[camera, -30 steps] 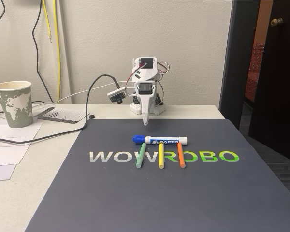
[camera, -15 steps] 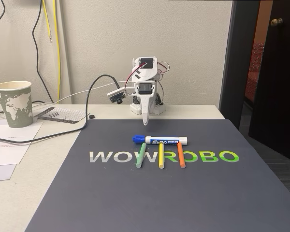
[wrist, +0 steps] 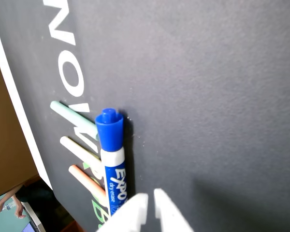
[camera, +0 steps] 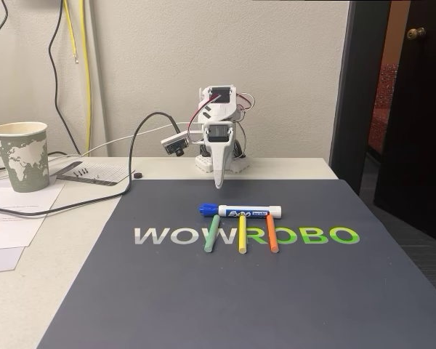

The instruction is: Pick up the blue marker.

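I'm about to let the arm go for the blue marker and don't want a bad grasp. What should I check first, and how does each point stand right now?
1. Blue marker lying flat on the dark mat: ok.
2. Gripper open enough to take the barrel: not ok; in the wrist view the fingertips stand nearly together.
3. Gripper over the marker: not ok; in the fixed view it hangs behind it, nearer the arm's base.
4. Barrel free of neighbours: not ok; the green stick, yellow stick and orange stick reach up to it.
5. Whether the sticks touch it: cannot tell.
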